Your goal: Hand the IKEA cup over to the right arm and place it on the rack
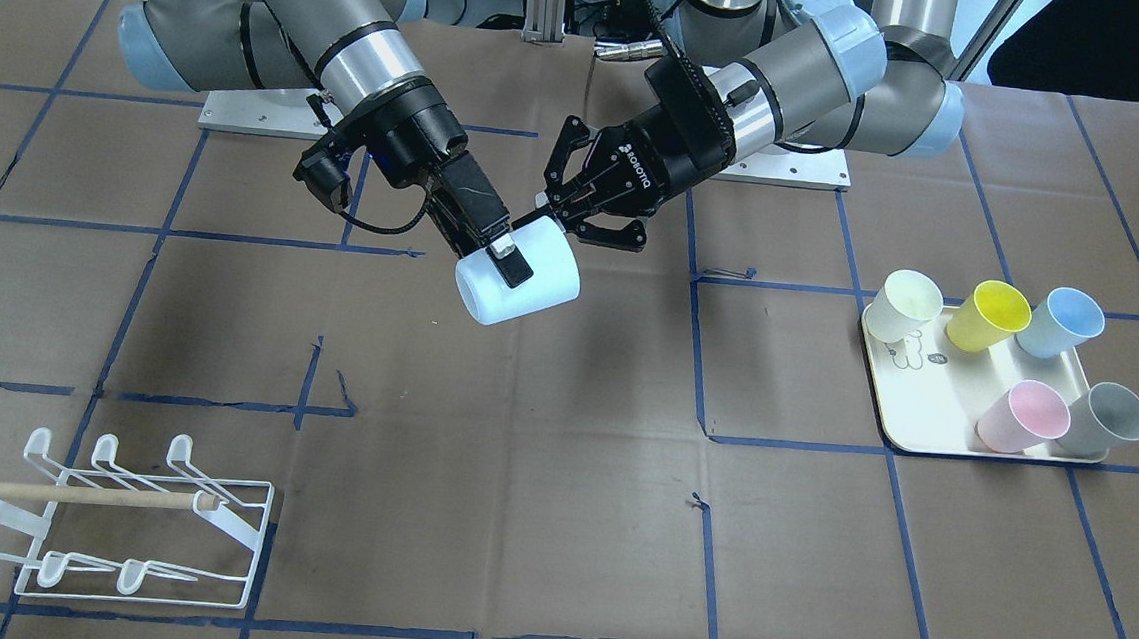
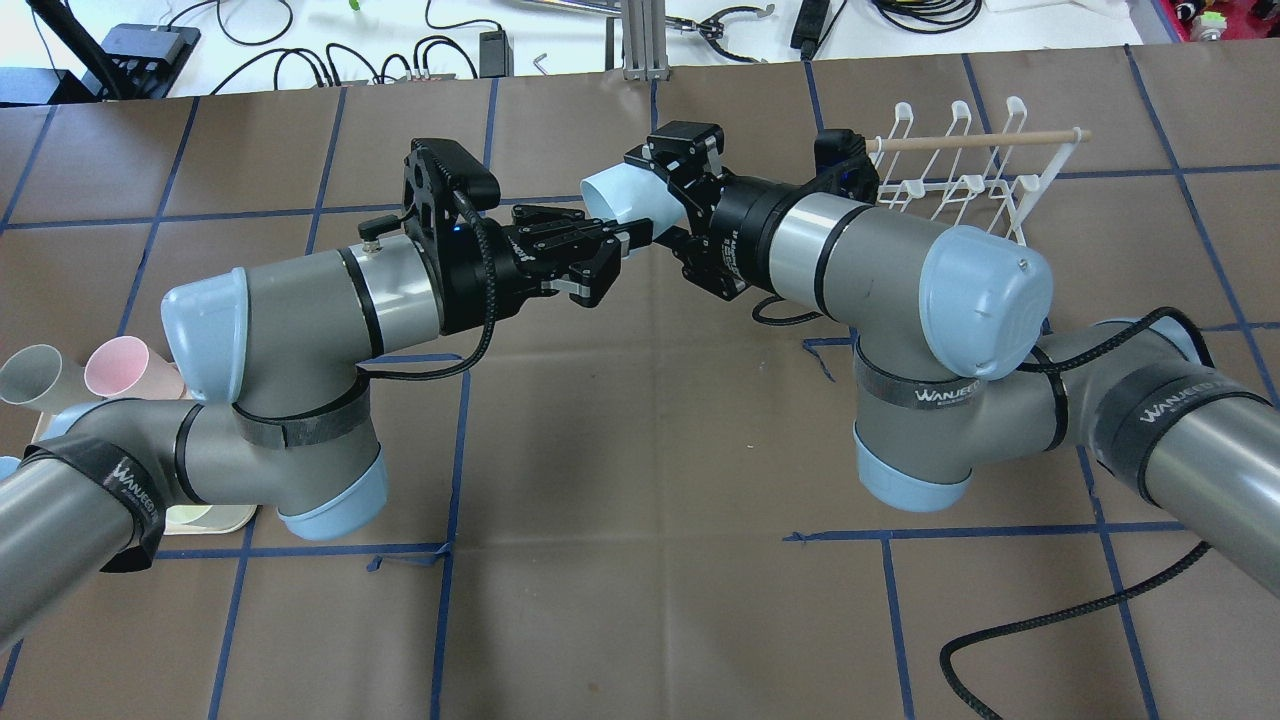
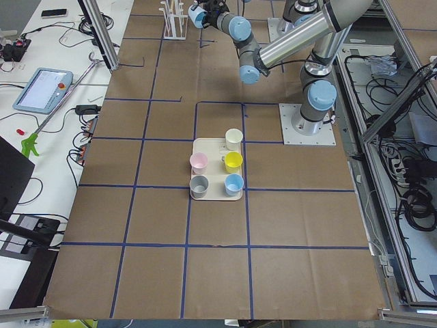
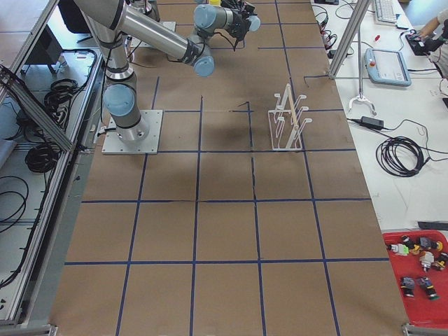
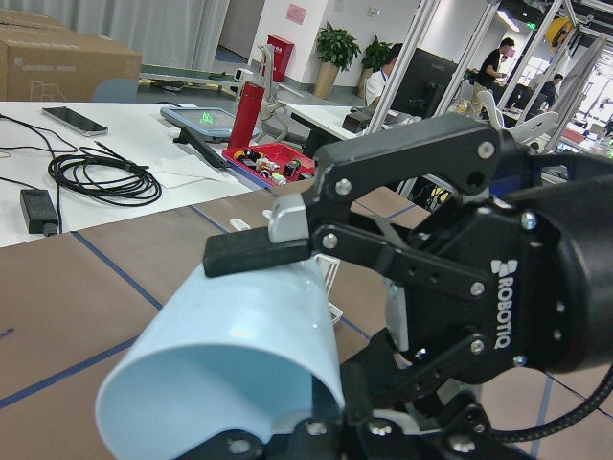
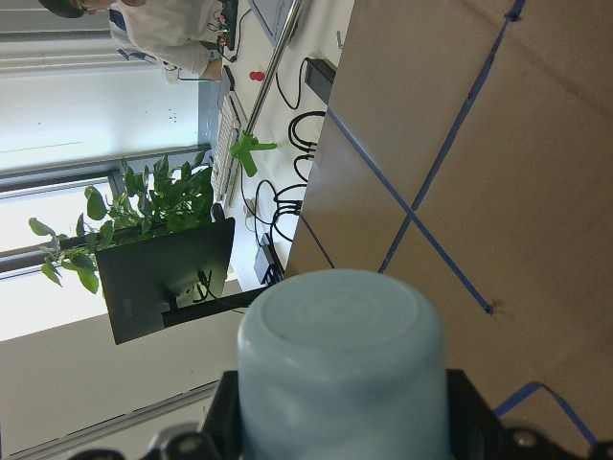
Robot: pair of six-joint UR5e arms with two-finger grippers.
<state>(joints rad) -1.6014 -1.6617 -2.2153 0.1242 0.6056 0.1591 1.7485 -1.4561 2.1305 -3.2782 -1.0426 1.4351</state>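
**Item 1: left end effector** (image 1: 511,258). Pressed onto the pale blue IKEA cup (image 1: 531,292), pinching its wall with one finger on top and the other beneath. It sits at the centre of the front-facing frame. The cup lies sideways in the air above the surface (image 1: 518,476), base towards frame lower left.

**Item 2: right end effector** (image 1: 567,209). Jaws spread, tips just beside the cup's base. Whether one touches the cup cannot be told.

**Item 3: rack** (image 1: 129,529). White wire, in the lower left of the frame and well apart from the cup. The dowel bar (image 1: 66,494) lies across it.

**Item 4: tray** (image 1: 924,414). At frame right, carrying five other cups; not involved.

**Risks, judged:**
- **Snag on withdrawal.** A spread finger close to the base may catch it as the right arm backs off, twisting the cup in the pinch.
- **Slip.** The wall is smooth and tapered and is held across its body by two pads only. A quick swing of the left arm could rotate or drop the cup.
- **Arm contact.** The two wrists are close together, so a wide first move risks a collision.
- **Placement.** The mouth must meet a prong. A misaligned approach, or a knock on the dowel bar, could shift the light rack or leave the cup unseated.
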